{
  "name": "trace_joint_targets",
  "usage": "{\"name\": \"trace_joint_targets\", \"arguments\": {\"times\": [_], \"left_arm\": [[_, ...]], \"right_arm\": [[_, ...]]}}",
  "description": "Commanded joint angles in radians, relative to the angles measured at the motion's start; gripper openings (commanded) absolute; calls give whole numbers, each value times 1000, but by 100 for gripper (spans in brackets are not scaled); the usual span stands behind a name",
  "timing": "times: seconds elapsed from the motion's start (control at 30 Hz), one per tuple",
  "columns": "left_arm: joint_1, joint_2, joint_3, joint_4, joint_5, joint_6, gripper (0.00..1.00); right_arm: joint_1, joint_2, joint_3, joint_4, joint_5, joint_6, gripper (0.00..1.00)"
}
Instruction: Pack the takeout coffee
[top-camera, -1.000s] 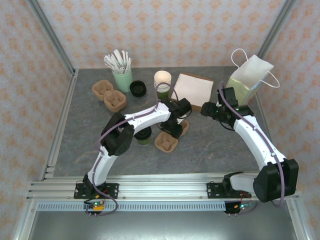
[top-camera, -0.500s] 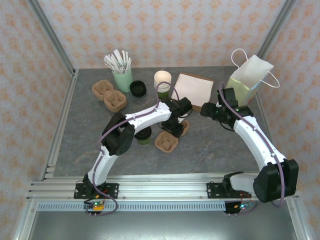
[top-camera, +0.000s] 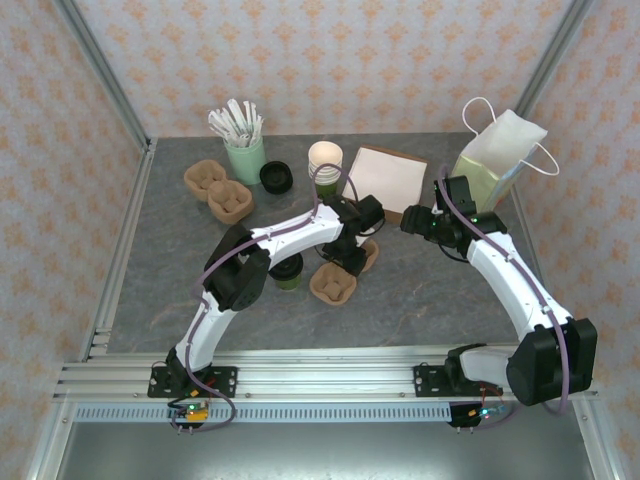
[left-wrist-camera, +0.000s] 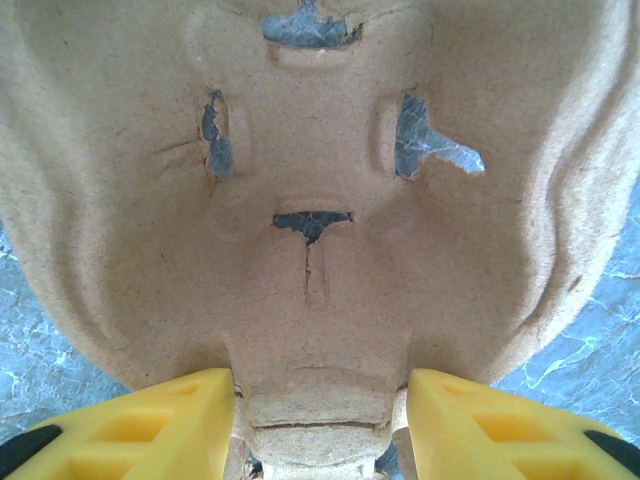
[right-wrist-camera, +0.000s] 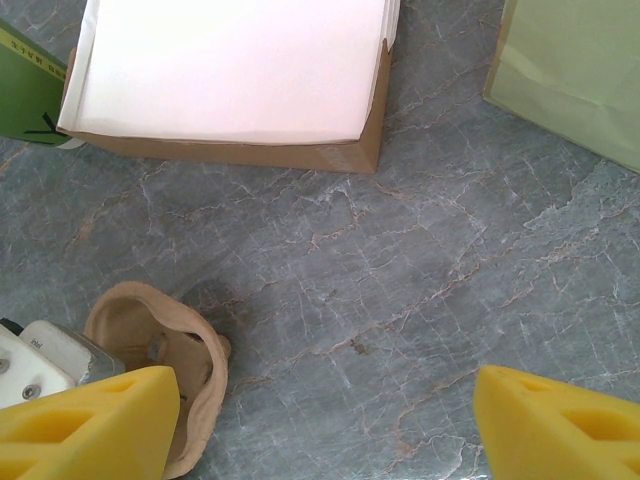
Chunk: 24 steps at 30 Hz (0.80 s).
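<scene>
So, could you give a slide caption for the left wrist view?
The left tool straddles the narrow middle of a brown pulp cup carrier on the grey table.

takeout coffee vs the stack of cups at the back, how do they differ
The takeout coffee is a single cup capped with a black lid. The cup stack is taller and open on top, showing a cream inside. The coffee stands mid-table, close against the left arm. The stack stands at the back, beside the box of white napkins. Both are upright paper cups with green on the lower part.
</scene>
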Motion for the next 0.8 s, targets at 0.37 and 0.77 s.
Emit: {"name": "trace_joint_targets", "arguments": {"times": [0.37,0.77], "left_arm": [[4,32,22,-47,-34,-2,41],[4,-43,62,-69,-53,-7,36]], "right_arm": [[-1,-16,-9,12,2,6,78],[-1,-12,3,13,-5,5,78]]}}
